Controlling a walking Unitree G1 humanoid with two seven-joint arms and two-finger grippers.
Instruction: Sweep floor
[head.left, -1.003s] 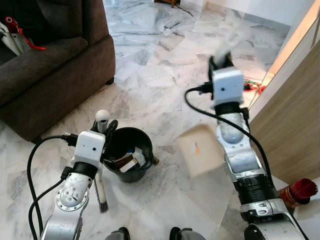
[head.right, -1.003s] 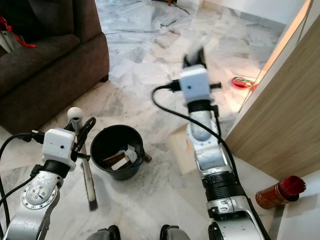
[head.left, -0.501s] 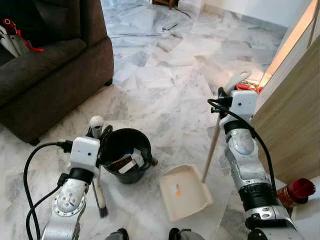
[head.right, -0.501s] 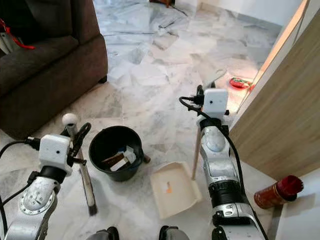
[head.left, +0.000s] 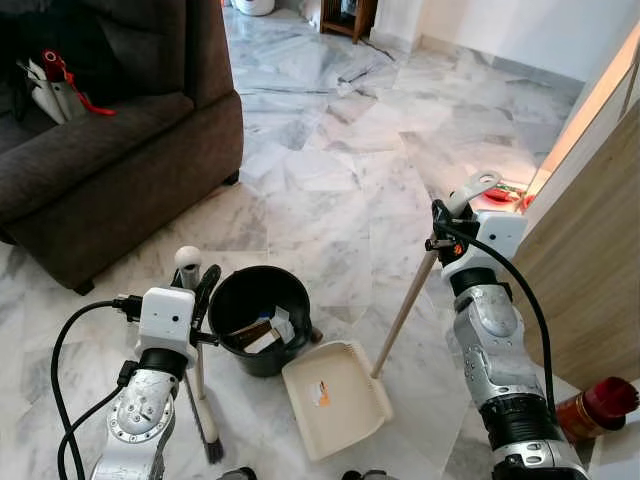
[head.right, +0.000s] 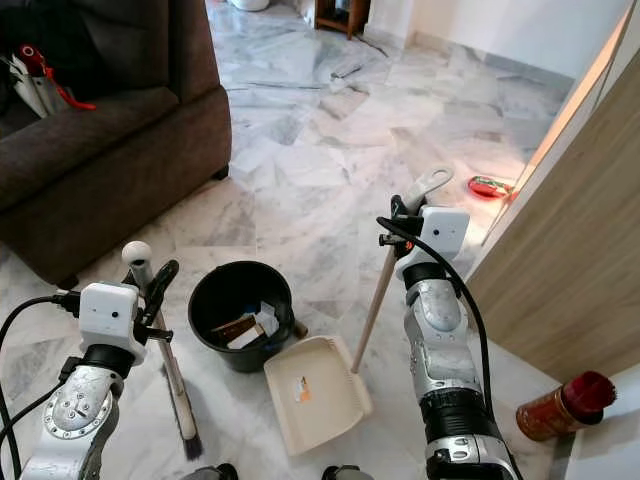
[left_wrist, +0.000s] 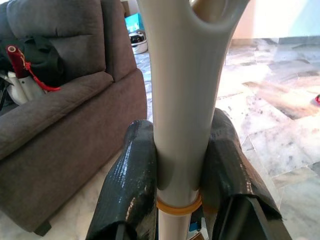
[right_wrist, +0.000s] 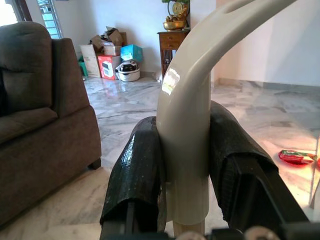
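My left gripper (head.left: 196, 292) is shut on the pale handle of a hand brush (head.left: 202, 395), which stands nearly upright with its dark bristles on the marble floor left of a black bucket (head.left: 262, 362). In the left wrist view, both black fingers (left_wrist: 132, 175) press on the handle. My right gripper (head.left: 442, 216) is shut near the top of a long-handled cream dustpan (head.left: 335, 395). Its tray lies flat on the floor just right of the bucket, with a small orange scrap (head.left: 321, 393) in it. Paper and card scraps lie in the bucket.
A dark brown sofa (head.left: 100, 150) stands at the left with a red and white thing (head.left: 55, 80) on its seat. A wooden panel (head.left: 590, 270) runs along the right, with a red-topped jar (head.left: 595, 395) at its foot. Open marble floor stretches ahead.
My right arm has come down and brought the dustpan from the air to the floor, then slid it closer to the bucket. The left gripper keeps its hold on the brush.
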